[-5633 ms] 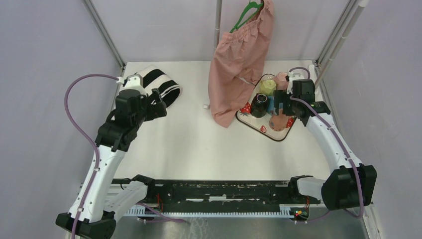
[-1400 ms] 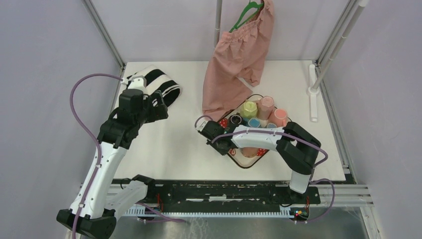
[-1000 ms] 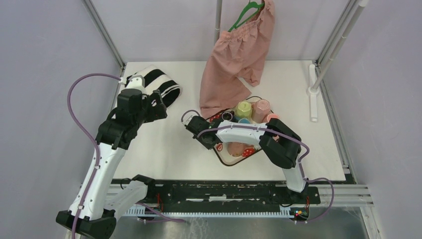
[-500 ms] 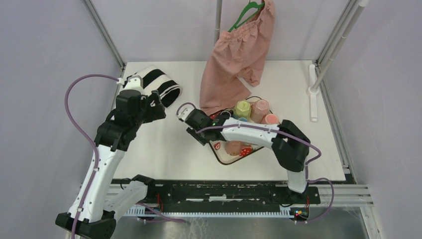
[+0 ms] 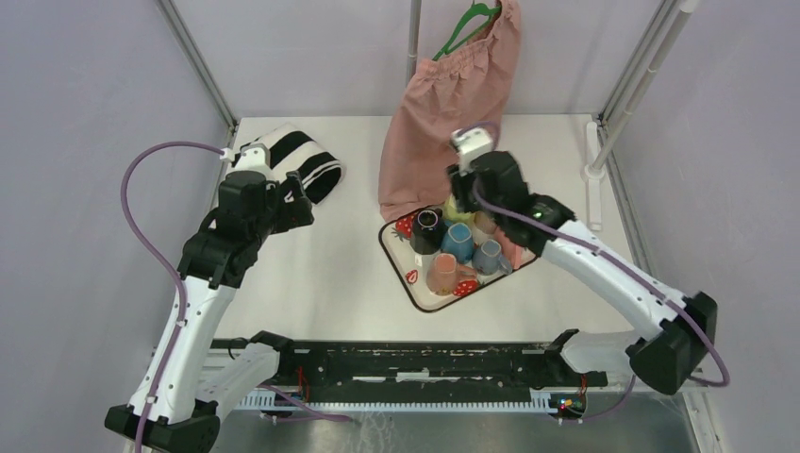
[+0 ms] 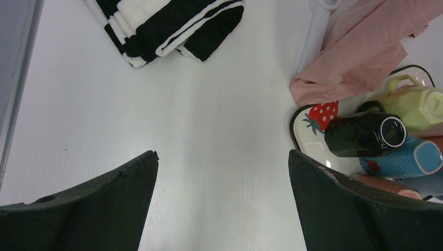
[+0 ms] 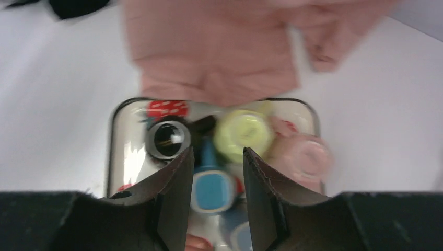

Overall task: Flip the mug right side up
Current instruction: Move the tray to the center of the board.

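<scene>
Top view: the white table (image 5: pixel 311 274) is walled on three sides. A tray (image 5: pixel 412 283) of mugs (image 5: pixel 458 241) sits near its centre; I cannot tell which mug is inverted. Pink cloth (image 5: pixel 443 113) hangs at the tray's twelve o'clock.

Left wrist: the left gripper (image 6: pixel 222 157) is spread wide, holding nothing. A striped towel (image 6: pixel 167 26) lies at eleven o'clock.

Right wrist: the right gripper (image 7: pixel 218 154) is parted above the mugs.
</scene>
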